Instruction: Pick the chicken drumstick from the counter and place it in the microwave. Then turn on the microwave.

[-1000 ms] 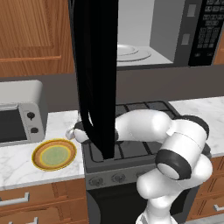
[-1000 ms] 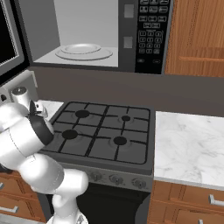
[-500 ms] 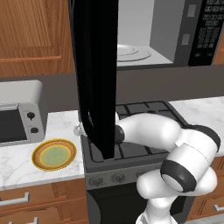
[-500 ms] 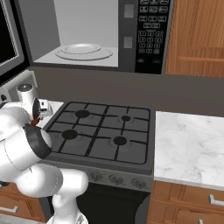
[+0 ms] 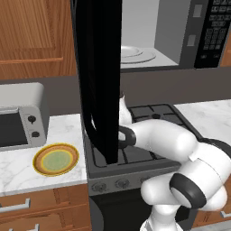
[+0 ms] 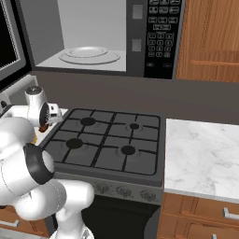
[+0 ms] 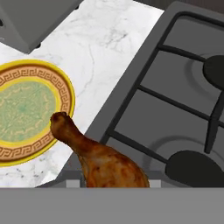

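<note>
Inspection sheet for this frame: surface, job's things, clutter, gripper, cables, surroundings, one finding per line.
Surface: white marble counter left of the gas stovetop; more marble on the stove's other side.
Job's things: chicken drumstick in the gripper, thin end toward the plate, above the counter and stove edge. Microwave door open, small plate on the turntable.
Clutter: yellow plate on the counter, nothing on it; silver toaster oven beside it.
Gripper: gripper closed on the drumstick's thick end, below the microwave.
Cables: nothing seen.
Surroundings: wooden cabinets, drawers under the counter.
</note>
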